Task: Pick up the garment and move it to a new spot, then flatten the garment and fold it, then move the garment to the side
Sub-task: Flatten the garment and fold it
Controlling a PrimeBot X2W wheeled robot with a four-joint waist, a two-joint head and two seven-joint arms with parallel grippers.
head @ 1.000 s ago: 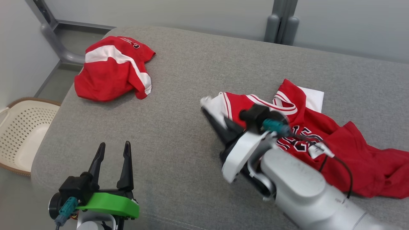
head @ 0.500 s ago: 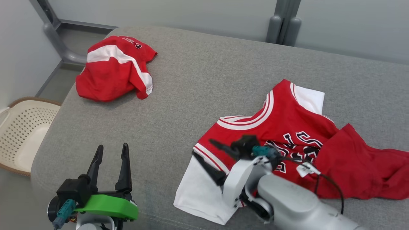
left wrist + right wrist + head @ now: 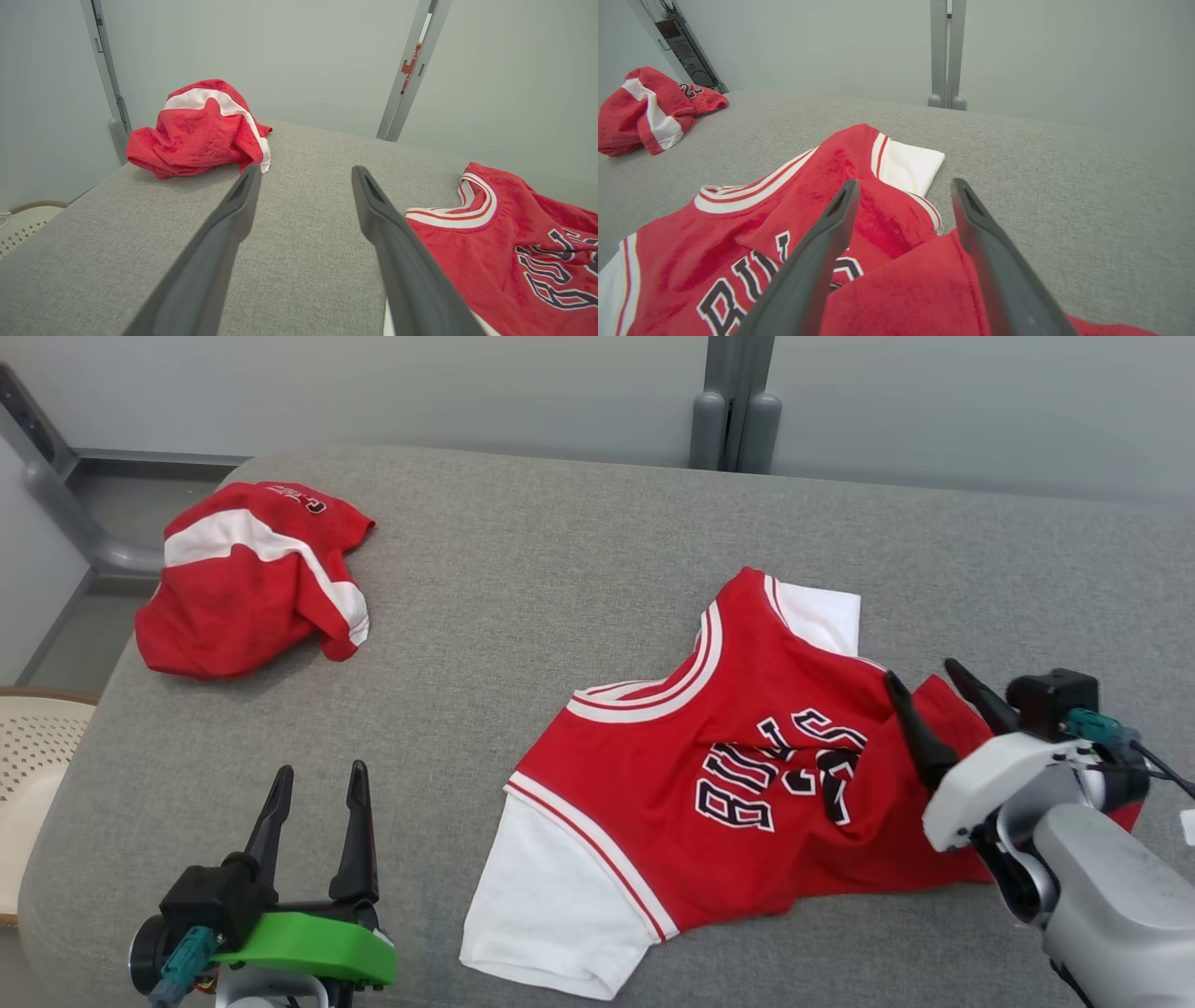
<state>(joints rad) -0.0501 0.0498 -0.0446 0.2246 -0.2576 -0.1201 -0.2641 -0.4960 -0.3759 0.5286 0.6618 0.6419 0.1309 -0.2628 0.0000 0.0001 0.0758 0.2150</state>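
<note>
Nearest, at the left, the left gripper [image 3: 320, 770] hangs over the bare grey cushion [image 3: 523, 597], its fingers spread and nothing between them. Just right of it lies the shirt [image 3: 747, 784], red with white sleeves, right of centre on the cushion. Its near sleeve [image 3: 551, 905] is spread flat close to the near edge, and its lettered chest faces up.

Further right, the right gripper [image 3: 922, 672] is over the shirt's lower part, its fingers apart and empty. There the red cloth is doubled over on itself in a loose fold [image 3: 920, 289], so the shirt is not yet flat. The far sleeve [image 3: 822, 616] pokes out beyond the collar.

The shirt looks light, soft and limp. It will likely sag and crease wherever it is unsupported, and the nap should keep it from slipping. The edge of the doubled-over hem at the right seems the best place to pinch, to draw it outward and flatten the body. The shoulders suit a later fold.

Far left rests a second crumpled red garment [image 3: 247, 579], well apart, with a basket [image 3: 28, 756] beside the cushion.
</note>
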